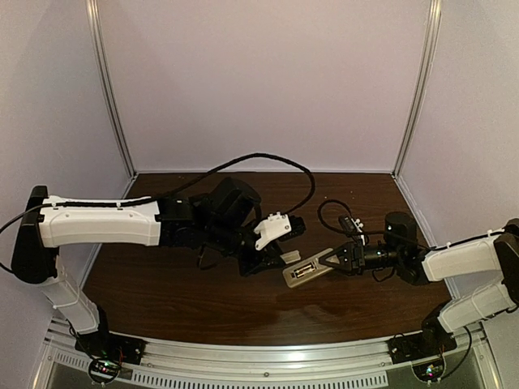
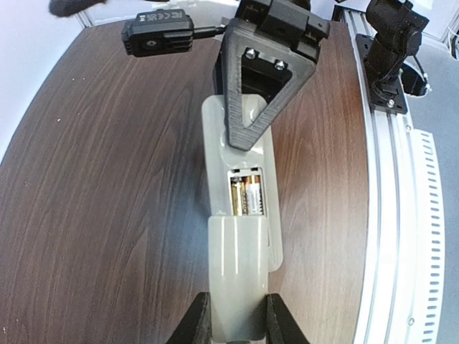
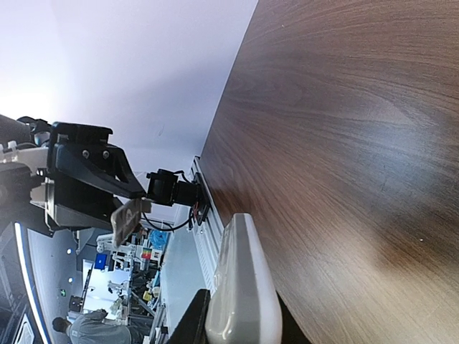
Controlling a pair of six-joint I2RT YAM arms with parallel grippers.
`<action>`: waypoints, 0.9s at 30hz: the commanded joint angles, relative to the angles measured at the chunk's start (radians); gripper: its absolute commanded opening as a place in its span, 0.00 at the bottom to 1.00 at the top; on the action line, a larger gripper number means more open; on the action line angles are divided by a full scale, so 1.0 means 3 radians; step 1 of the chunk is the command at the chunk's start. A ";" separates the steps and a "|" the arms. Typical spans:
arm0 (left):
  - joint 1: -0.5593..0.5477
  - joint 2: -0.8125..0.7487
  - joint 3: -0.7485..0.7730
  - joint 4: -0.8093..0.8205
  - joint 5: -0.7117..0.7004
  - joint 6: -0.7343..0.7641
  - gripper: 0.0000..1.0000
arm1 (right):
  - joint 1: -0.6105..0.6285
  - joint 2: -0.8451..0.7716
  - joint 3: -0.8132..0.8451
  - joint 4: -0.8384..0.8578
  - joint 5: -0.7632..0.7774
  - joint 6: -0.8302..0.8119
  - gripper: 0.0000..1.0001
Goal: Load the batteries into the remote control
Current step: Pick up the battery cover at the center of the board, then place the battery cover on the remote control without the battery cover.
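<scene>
The remote control (image 2: 215,140) hangs back-up well above the table, its battery bay uncovered. Two gold batteries (image 2: 244,195) lie side by side in the bay. My right gripper (image 1: 328,261) is shut on the remote's far end; its black fingers (image 2: 247,93) lie over the remote in the left wrist view. My left gripper (image 2: 239,304) is shut on a pale battery cover (image 2: 238,265) that overlaps the remote's near end below the bay. The right wrist view shows the remote (image 3: 244,287) edge-on between its fingers. From above, the remote (image 1: 304,274) sits between both grippers.
The brown wooden table (image 1: 203,300) is bounded by pale walls at the back and sides. An aluminium rail (image 2: 401,215) runs along the near edge, with the right arm's base (image 2: 391,43) on it. A black cable (image 1: 268,158) loops over the left arm.
</scene>
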 commanded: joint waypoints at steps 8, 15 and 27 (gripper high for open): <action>-0.0170 0.0363 0.0258 -0.0221 -0.0270 0.0321 0.22 | 0.0172 0.0071 -0.0105 0.0495 0.0079 0.0405 0.00; -0.0239 0.0485 0.0365 -0.0321 -0.0441 0.0392 0.22 | 0.0249 0.0158 -0.0144 0.0570 0.0197 0.0465 0.00; -0.0255 0.0634 0.0478 -0.0360 -0.0439 0.0363 0.23 | 0.0340 0.0201 -0.0153 0.0663 0.0302 0.0552 0.00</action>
